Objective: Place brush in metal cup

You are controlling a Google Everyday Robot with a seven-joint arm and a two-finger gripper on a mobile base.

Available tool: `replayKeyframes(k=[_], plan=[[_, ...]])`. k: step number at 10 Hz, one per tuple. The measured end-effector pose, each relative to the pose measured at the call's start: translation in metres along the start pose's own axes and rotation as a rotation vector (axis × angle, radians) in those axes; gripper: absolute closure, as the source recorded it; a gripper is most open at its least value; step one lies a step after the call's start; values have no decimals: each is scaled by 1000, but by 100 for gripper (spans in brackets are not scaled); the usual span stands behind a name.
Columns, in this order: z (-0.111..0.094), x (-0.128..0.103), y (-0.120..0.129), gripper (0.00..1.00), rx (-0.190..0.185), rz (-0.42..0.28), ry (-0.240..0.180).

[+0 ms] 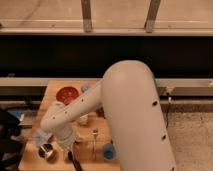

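The metal cup point(47, 150) is short and shiny with a dark inside, and stands near the front left of the wooden table point(50, 95). My gripper point(68, 146) is at the end of the white arm, just right of the cup and low over the table. It is mostly hidden by the wrist. A slim dark piece, which looks like the brush point(74, 161), sticks out below the gripper toward the front edge. I cannot tell whether the gripper holds it.
A red bowl point(66, 94) sits at the back left. A white cup point(83, 120) stands mid-table under the arm. A silver fork point(94, 142) and a blue cup point(108, 151) lie to the right of the gripper. The large white arm point(130, 110) hides the table's right side.
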Motion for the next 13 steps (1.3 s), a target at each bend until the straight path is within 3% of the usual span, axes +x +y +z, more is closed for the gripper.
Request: replayKeyframes(k=[3, 7, 10, 12, 13], plan=[[3, 1, 0, 52, 19, 46, -4], [3, 4, -2, 94, 23, 42, -14], [-11, 7, -11, 100, 27, 54, -49], [-37, 11, -23, 100, 28, 53, -111], [-56, 14, -28, 100, 20, 36, -161]])
